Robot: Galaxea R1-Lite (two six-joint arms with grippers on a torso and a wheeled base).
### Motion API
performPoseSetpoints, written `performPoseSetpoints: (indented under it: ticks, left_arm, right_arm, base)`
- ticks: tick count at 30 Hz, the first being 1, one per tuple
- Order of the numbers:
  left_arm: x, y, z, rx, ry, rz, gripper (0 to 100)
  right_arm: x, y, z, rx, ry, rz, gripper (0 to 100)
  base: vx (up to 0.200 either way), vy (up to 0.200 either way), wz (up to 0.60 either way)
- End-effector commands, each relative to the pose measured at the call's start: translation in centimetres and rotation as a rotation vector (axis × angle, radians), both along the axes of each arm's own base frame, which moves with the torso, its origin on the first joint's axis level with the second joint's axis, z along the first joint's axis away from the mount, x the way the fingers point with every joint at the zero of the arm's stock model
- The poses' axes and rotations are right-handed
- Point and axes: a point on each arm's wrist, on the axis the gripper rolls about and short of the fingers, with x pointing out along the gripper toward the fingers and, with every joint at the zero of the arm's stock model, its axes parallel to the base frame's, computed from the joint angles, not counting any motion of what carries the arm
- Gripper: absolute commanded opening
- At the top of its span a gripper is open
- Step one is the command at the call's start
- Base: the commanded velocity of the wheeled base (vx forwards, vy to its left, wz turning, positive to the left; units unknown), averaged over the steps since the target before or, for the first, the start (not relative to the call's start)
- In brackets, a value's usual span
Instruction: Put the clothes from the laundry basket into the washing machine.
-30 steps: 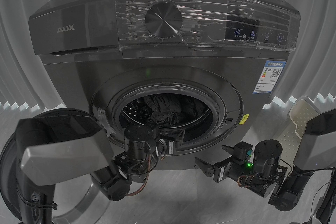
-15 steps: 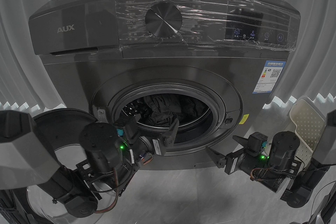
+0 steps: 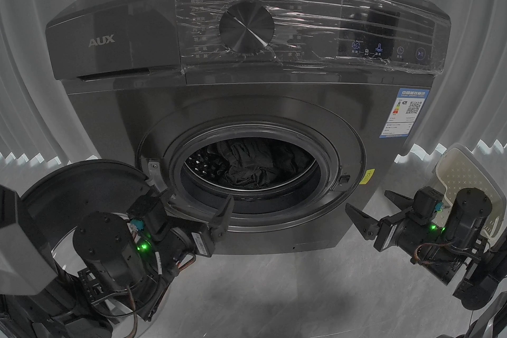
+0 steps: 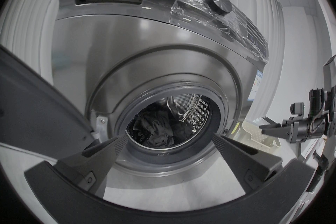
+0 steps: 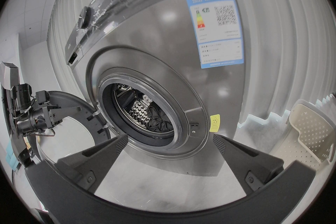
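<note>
Pleated curtain [image 3: 24, 64] in bg, grey floor [image 3: 296, 291], white wall [image 4: 301, 60] rt side

The right arm [image 3: 470, 212] hides part of the laundry basket [image 3: 467, 172].

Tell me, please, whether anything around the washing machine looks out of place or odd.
Only one small thing: crinkled clear plastic film covers the control panel of the washing machine; the laundry basket beside it stands upright. The dark clothes lie wholly inside the drum.
</note>
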Motion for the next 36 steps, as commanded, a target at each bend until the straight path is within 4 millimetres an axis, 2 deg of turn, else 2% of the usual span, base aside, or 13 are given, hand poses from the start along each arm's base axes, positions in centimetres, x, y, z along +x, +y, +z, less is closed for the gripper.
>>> performPoseSetpoints:
  ticks: [1, 8, 13, 19, 20, 23, 31, 36]
  left_arm:
    - [-1.0, 0.8, 0.0, 0.015, 0.010, -0.003, 100]
    - [-1.6, 1.2, -0.6, 0.064, 0.027, -0.009, 100]
    - [-2.5, 1.5, 0.1, 0.047, 0.009, -0.025, 100]
    - [-4.4, 5.2, 2.6, -0.003, -0.077, 0.011, 100]
    - [-4.4, 5.2, 2.6, -0.003, -0.077, 0.011, 100]
    - [-6.3, 7.4, 2.9, 0.006, -0.102, 0.009, 100]
    - [-6.7, 8.3, 3.4, 0.001, -0.108, 0.037, 100]
    - [-7.2, 9.3, 4.0, -0.026, -0.137, 0.074, 100]
  right_arm:
    - [-0.8, -0.7, 0.7, 0.008, -0.024, -0.004, 100]
    - [-1.8, -1.3, 0.8, -0.019, -0.030, -0.037, 100]
    - [-3.4, -2.2, 0.9, -0.019, -0.033, -0.044, 100]
    - [-5.5, -4.1, 2.7, 0.034, -0.101, -0.068, 100]
    - [-5.6, -4.1, 2.7, 0.035, -0.106, -0.067, 100]
    - [-5.9, -5.3, 3.6, 0.061, -0.153, -0.120, 100]
    - [-5.8, -5.6, 2.7, -0.022, -0.088, -0.109, 100]
    - [-6.6, -6.4, 3.4, -0.033, -0.132, -0.134, 100]
  base:
    - [-0.200, 0.000, 0.00]
    - [0.000, 0.000, 0.00]
    - [-0.200, 0.000, 0.00]
    - [-0.200, 0.000, 0.00]
    - [-0.200, 0.000, 0.00]
    - [-0.133, 0.000, 0.00]
    - [0.000, 0.000, 0.00]
    - [-0.160, 0.000, 0.00]
